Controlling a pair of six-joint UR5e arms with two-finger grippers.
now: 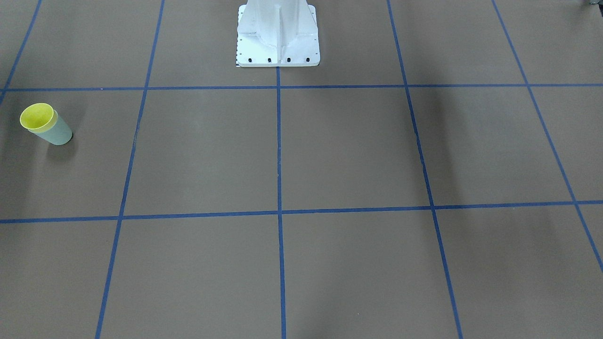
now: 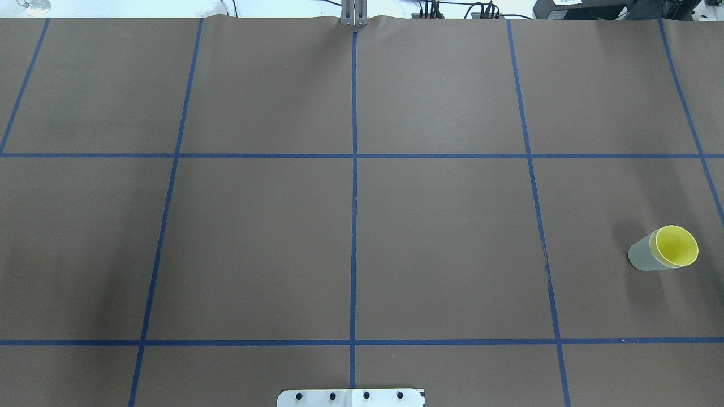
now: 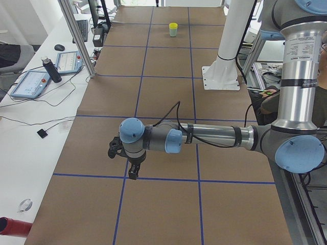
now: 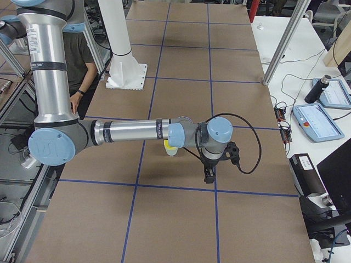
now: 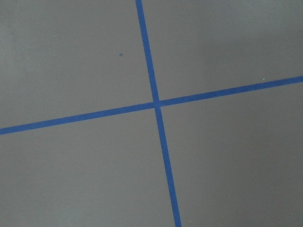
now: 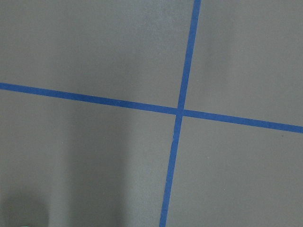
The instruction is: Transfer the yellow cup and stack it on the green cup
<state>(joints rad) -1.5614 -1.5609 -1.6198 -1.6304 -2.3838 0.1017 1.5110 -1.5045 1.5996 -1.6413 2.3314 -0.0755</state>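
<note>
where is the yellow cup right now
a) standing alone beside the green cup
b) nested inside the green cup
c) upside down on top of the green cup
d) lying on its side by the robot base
b: the yellow cup sits mouth up inside the green cup, with only its rim and inner wall showing above the green cup's rim.

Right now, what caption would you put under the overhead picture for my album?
Yellow cup sits inside the green cup near the right edge of the brown table.
</note>
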